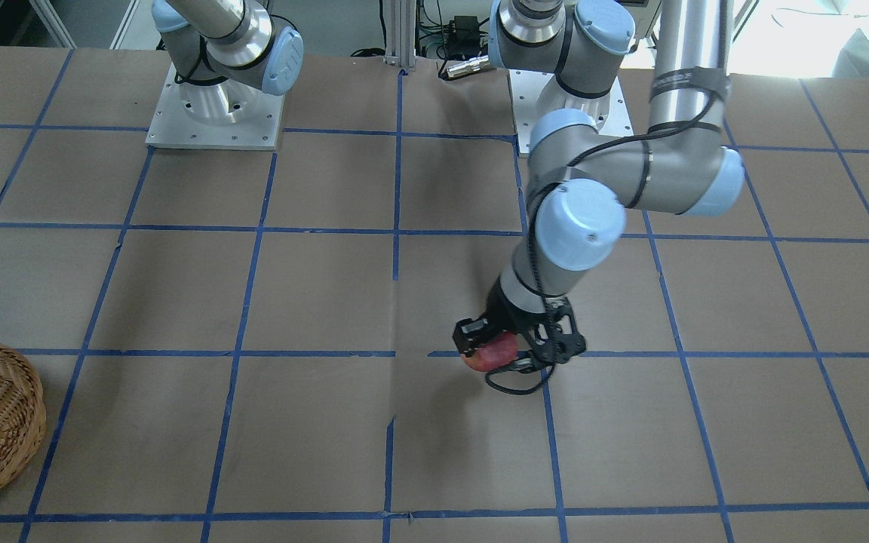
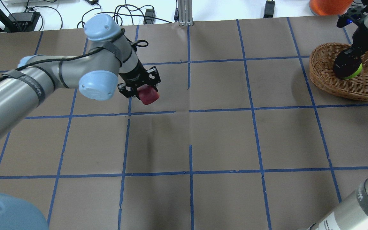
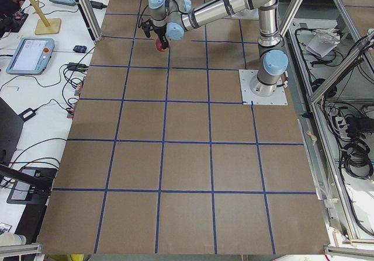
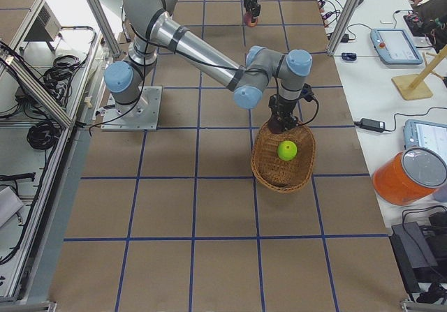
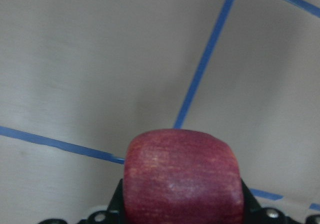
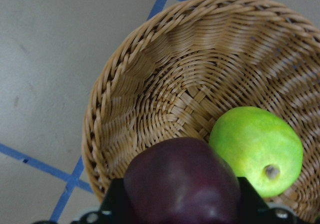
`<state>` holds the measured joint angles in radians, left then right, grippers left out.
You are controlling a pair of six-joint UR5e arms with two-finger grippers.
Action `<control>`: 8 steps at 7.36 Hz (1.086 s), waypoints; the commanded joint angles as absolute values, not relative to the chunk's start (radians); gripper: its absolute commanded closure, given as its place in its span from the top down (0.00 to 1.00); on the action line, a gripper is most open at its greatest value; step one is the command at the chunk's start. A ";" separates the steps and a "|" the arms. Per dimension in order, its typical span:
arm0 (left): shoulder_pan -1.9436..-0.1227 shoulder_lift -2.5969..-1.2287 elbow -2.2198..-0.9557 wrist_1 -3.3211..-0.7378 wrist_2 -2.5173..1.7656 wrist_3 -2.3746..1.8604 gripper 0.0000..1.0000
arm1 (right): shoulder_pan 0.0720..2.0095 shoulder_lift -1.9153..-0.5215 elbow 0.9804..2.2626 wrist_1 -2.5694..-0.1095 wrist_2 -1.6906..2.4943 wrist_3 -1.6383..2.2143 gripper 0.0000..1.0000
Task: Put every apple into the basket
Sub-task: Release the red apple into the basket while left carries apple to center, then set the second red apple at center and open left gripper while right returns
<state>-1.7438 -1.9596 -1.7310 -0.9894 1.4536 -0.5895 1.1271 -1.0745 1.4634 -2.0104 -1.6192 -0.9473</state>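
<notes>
My left gripper (image 1: 496,354) is shut on the red apple (image 1: 489,352), held over the brown table near its middle. The apple also shows in the overhead view (image 2: 149,95) and fills the lower part of the left wrist view (image 5: 183,179). My right gripper (image 2: 347,67) is shut on the dark purple apple (image 6: 182,184) and holds it above the wicker basket (image 2: 323,65), well over its floor. The lime green apple (image 6: 256,149) lies in the basket (image 6: 145,93) below the purple one. It also shows in the overhead view (image 2: 355,72) and the exterior right view (image 4: 287,150).
The basket (image 1: 8,430) stands at the table's far end on my right. An orange container (image 2: 327,4) stands off the table beyond it. Both arm bases (image 1: 212,113) are bolted at the table's robot side. Blue tape lines grid the surface.
</notes>
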 commanded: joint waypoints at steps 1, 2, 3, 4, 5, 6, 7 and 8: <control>-1.879 -2.009 -1.750 -0.873 1.496 -0.713 0.24 | 1.124 -1.034 1.474 -2.109 -1.597 -1.044 1.00; -1.896 -2.032 -1.746 -0.864 1.494 -0.718 0.29 | 1.124 -1.034 1.473 -2.121 -1.606 -1.052 1.00; -1.922 -2.036 -1.735 -0.853 1.491 -0.719 0.38 | 1.126 -1.035 1.465 -2.121 -1.605 -1.043 1.00; -1.936 -2.048 -1.750 -0.826 1.485 -0.721 0.88 | 1.138 -1.051 1.454 -2.111 -1.608 -1.028 1.00; -1.939 -2.048 -1.744 -0.824 1.483 -0.733 1.00 | 1.161 -1.072 1.456 -2.077 -1.609 -0.961 1.00; -1.934 -2.033 -1.737 -0.828 1.482 -0.726 1.00 | 1.205 -1.127 1.463 -1.975 -1.608 -0.789 1.00; -1.927 -1.998 -1.730 -0.839 1.486 -0.710 1.00 | 1.273 -1.159 1.469 -1.927 -1.602 -0.629 1.00; -1.899 -1.938 -1.727 -0.895 1.485 -0.695 1.00 | 1.351 -1.173 1.480 -1.896 -1.601 -0.579 1.00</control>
<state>-1.9229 -1.9976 -1.7329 -0.8486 1.4848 -0.7124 1.2598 -1.1432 1.4689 -1.9514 -1.6037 -0.6985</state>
